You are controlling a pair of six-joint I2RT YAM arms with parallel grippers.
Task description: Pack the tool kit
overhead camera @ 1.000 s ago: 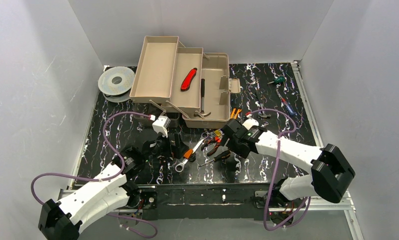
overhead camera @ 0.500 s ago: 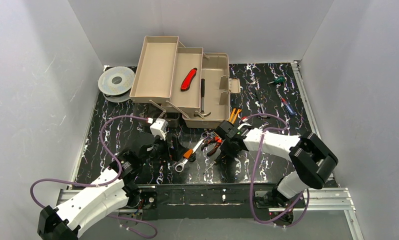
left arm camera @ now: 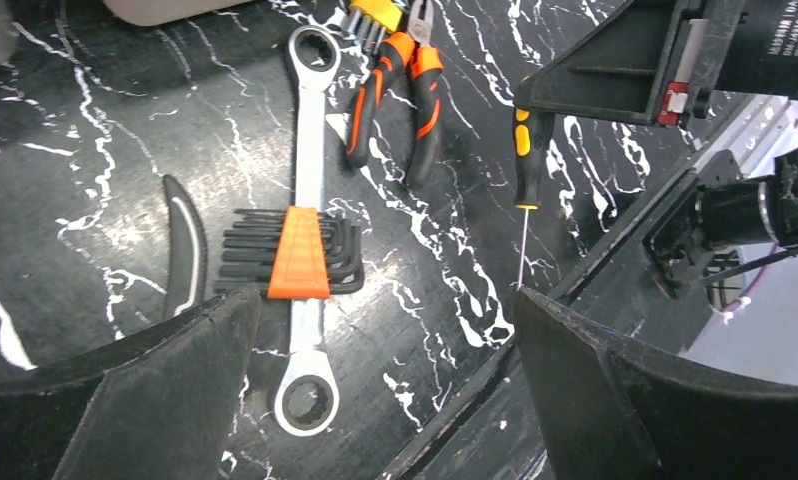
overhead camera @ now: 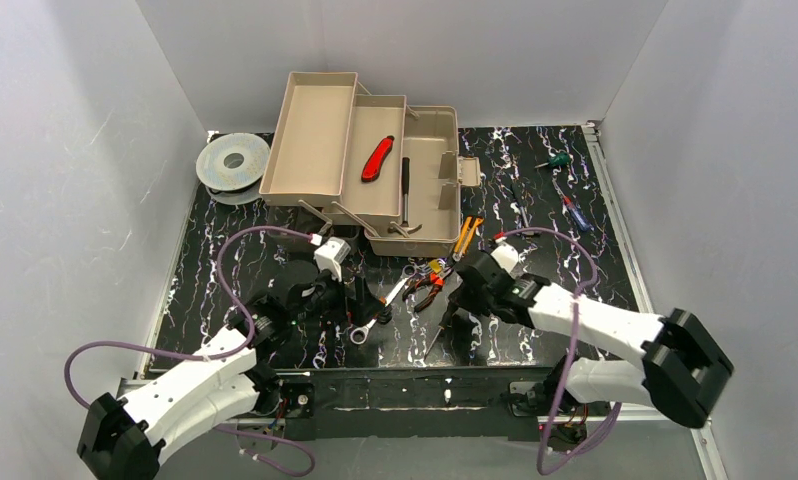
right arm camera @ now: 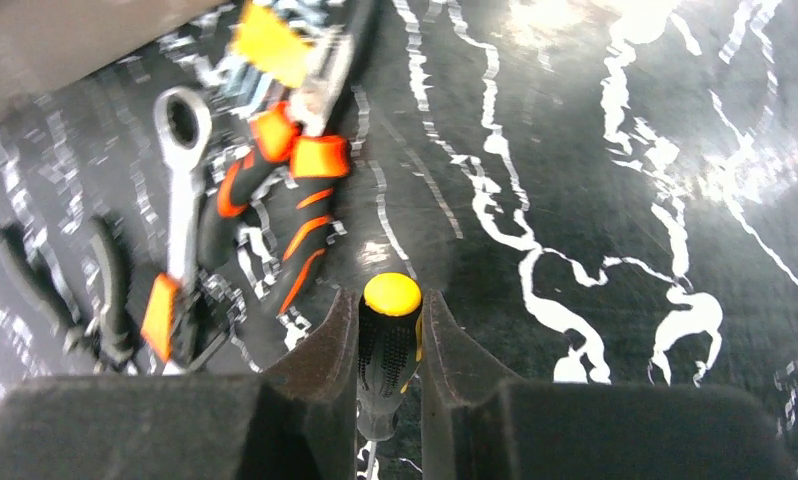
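Gripping a black, yellow-capped screwdriver (right arm camera: 387,350) by its handle, the right gripper (right arm camera: 390,310) is clenched on it, the shaft pointing toward 7 o'clock in the top view; the left gripper (left arm camera: 383,300) hangs released above the wrench (left arm camera: 310,120) and orange hex-key set (left arm camera: 295,255); orange pliers (left arm camera: 395,90) lie at 1 o'clock of that set; the open toolbox (overhead camera: 437,150) sits at the table's (overhead camera: 535,190) 12 o'clock, holding the red knife (overhead camera: 377,158) and hammer (overhead camera: 405,195).

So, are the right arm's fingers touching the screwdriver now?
Touching. The right wrist view shows both fingers pressed against the screwdriver handle, one on each side, no gap.
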